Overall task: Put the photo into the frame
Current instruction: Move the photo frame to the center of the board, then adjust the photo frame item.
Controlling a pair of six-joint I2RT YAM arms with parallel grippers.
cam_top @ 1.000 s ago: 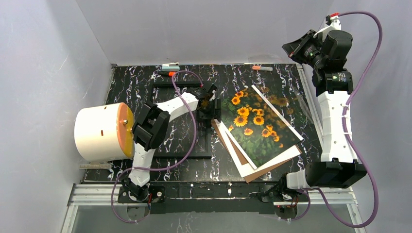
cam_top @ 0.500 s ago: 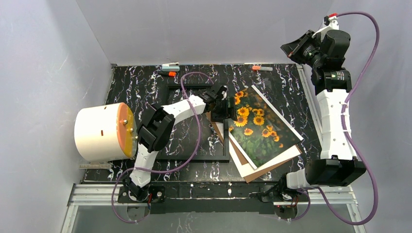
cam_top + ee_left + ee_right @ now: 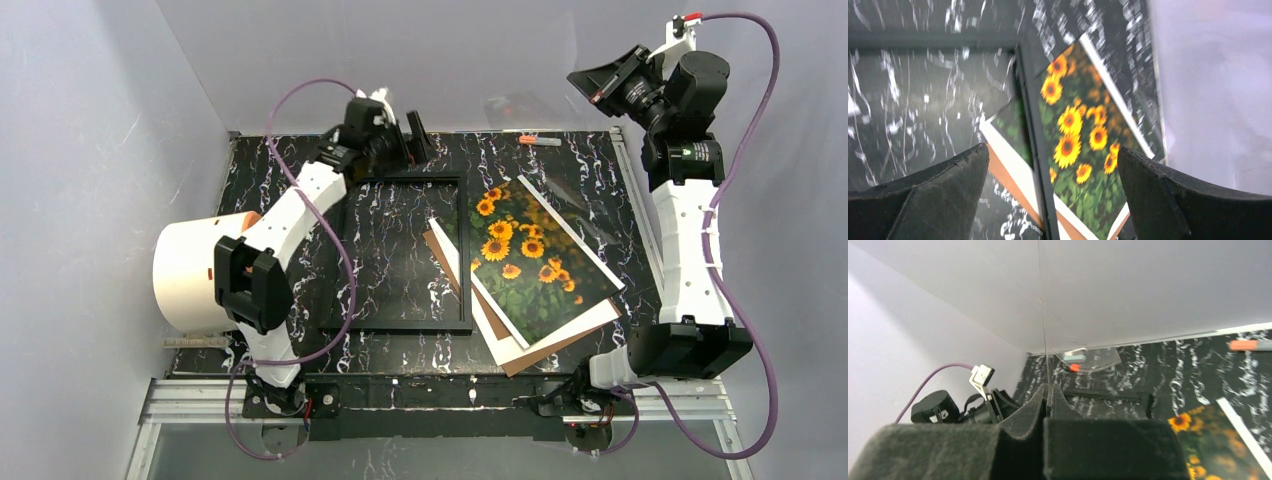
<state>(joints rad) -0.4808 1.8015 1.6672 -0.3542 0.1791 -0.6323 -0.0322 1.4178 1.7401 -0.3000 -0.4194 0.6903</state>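
Observation:
The photo point(image 3: 535, 262) of sunflowers lies face up, tilted, on a stack at the table's right. The black frame point(image 3: 398, 326) lies flat left of it. Its right bar point(image 3: 1035, 150) rests over the stack's left corner, which pokes into the opening. My left gripper point(image 3: 405, 140) is open and empty, raised over the frame's far edge; in the left wrist view point(image 3: 1052, 150) its fingers are wide apart above the bar and the photo point(image 3: 1083, 140). My right gripper point(image 3: 598, 88) is high at the back right, shut point(image 3: 1049, 387) on a thin clear pane point(image 3: 1040, 300) seen edge-on.
A brown backing board point(image 3: 545, 352) and white sheets point(image 3: 590, 318) lie under the photo. A white cylinder with an orange end point(image 3: 205, 272) stands at the left edge. Small items point(image 3: 350, 135) point(image 3: 540, 140) sit by the back wall.
The frame slid right until its right bar lay on the stack's corner. My left gripper then rose and moved back to the frame's far edge. The right gripper shifted slightly.

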